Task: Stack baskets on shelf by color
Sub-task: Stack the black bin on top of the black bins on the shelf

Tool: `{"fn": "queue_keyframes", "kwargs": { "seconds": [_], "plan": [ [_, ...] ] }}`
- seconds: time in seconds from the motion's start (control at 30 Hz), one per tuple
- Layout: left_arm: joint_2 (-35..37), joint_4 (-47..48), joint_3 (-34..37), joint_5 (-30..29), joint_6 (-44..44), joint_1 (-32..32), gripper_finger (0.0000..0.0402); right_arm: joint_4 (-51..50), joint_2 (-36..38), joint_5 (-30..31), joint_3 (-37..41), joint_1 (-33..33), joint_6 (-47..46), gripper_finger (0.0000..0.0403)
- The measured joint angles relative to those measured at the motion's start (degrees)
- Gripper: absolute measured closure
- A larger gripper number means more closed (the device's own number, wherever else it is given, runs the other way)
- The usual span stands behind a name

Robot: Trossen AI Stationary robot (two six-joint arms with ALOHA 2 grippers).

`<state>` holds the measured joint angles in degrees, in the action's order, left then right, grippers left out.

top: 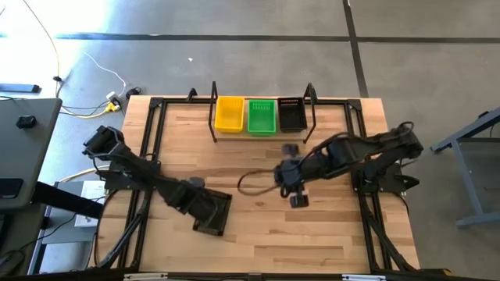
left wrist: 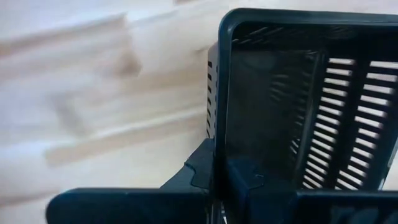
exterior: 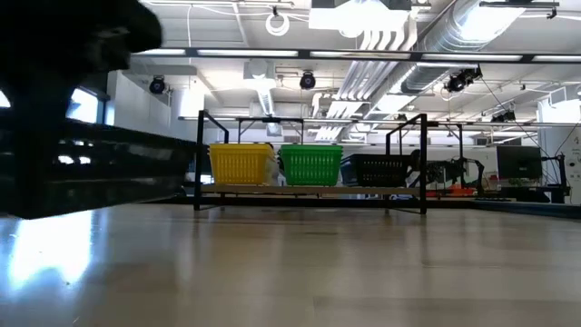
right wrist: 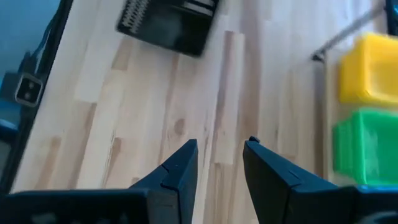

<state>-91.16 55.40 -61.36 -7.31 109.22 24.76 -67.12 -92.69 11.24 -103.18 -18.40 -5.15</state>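
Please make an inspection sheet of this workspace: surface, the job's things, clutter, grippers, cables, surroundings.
Surface: light-wood tabletop, bare in the middle.
Job's things: shelf at the far edge carries a yellow basket, a green basket and a black basket, side by side. A second black basket is at the near left.
Clutter: nothing seen.
Grippers: left gripper shut on the second black basket's wall; right gripper over mid-table, jaws open, empty.
Cables: dark loop by the right arm; yellow and white cables on the floor, far left.
Surroundings: grey floor; a grey stand at right; no person seen.
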Motion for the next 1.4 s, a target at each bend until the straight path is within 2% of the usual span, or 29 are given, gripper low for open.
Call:
{"fn": "queue_keyframes", "kwargs": {
  "seconds": [0.17,0.5,1.0,1.4],
  "plan": [
    [-0.1,-3.1,0.0,-0.4,-8.8,-6.1,0.0399,4.5,-3.9,-0.8,0.0,-1.3,7.3,0.0288],
    [-0.1,-9.7,0.0,-1.0,-19.5,-14.9,0.0399,9.5,-10.8,-1.0,0.0,-1.3,11.5,0.0288],
    [-0.1,-20.8,0.0,-0.8,-27.4,-23.8,0.0399,18.6,-15.8,-3.3,0.0,-1.6,11.6,0.0288],
    [-0.1,-25.6,0.0,5.4,-29.6,-28.7,0.0399,17.1,-20.4,-2.9,0.0,-1.2,4.8,0.0288]
  ]
}}
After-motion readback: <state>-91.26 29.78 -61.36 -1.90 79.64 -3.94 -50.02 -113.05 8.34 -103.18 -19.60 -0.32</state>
